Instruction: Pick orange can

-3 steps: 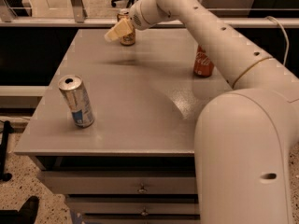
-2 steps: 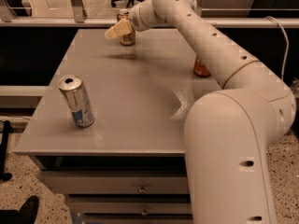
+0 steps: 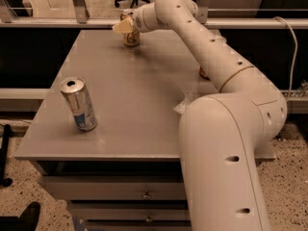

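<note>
The gripper is held at the far edge of the table, right against the top of the orange can, which is stood upright there. Whether the can is gripped cannot be told. A silver can is seen near the front left.

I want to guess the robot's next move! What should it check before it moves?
1. Gripper at the orange can: ok.
2. Orange can upright: ok.
3. Orange can firmly held: cannot tell.
4. Silver can well away from the gripper: ok.
5. Red can clear of the arm: cannot tell, mostly hidden behind it.
</note>
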`<state>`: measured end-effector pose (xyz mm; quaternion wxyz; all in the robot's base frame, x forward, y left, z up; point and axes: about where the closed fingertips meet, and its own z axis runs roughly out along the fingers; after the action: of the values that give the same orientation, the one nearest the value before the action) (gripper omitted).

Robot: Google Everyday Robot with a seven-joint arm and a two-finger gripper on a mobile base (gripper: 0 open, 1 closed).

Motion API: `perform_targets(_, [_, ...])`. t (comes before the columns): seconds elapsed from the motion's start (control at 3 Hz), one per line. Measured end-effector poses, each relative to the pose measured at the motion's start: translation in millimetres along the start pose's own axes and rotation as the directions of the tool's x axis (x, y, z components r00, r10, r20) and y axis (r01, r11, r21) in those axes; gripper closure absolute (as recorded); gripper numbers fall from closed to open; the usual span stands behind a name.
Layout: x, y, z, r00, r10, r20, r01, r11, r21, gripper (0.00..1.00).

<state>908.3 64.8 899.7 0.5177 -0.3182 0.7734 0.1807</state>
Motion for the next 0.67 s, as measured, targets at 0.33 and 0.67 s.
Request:
perform_targets(0.33, [1, -4, -8, 1.000, 0.022, 0.023, -0.022, 0.9998, 0.002, 0.54])
perform_targets(0.67, [-6, 5, -28, 0.998, 0.033, 0.050, -0.031, 0.9984, -0.048, 0.77])
